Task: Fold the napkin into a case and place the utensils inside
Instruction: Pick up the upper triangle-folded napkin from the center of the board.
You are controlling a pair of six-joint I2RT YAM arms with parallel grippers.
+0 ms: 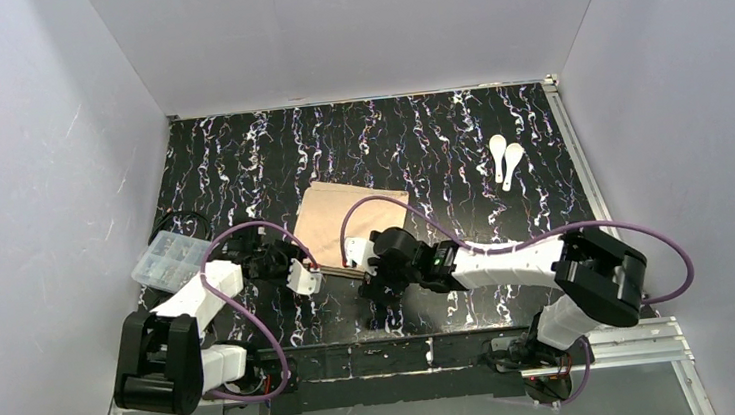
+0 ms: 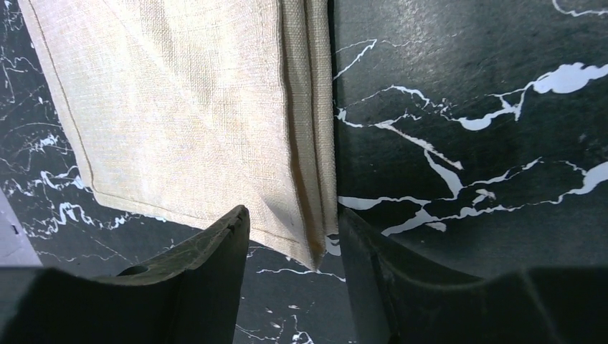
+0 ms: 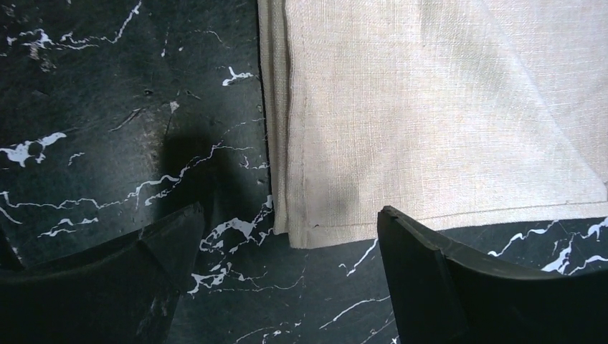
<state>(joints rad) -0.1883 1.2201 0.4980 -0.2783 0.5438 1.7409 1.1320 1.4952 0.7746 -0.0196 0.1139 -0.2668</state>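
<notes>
On the left gripper point(image 2: 292, 215) the jaws are part open, with a clear gap between the fingers. The near corner of the napkin point(image 2: 186, 115) lies in that gap, and its layered folded edge runs straight ahead from between the jaws. One finger point(image 2: 215, 251) overlaps the cloth's near hem; the other sits just beside the folded edge. No pinch is visible — the cloth lies flat on the black marbled table point(image 2: 487, 179).

The right gripper point(image 3: 289, 215) has its jaws spread wide and holds nothing. The napkin's other near corner sits between them; one fingertip meets the hem and the other is over bare table.

In the top view both sets of jaws sit close together at the napkin's near edge. The two white spoons point(image 1: 506, 161) lie side by side well beyond the right jaws and off to their right, apart from the cloth. A clear plastic box point(image 1: 165, 257) sits to the left of the left jaws.
</notes>
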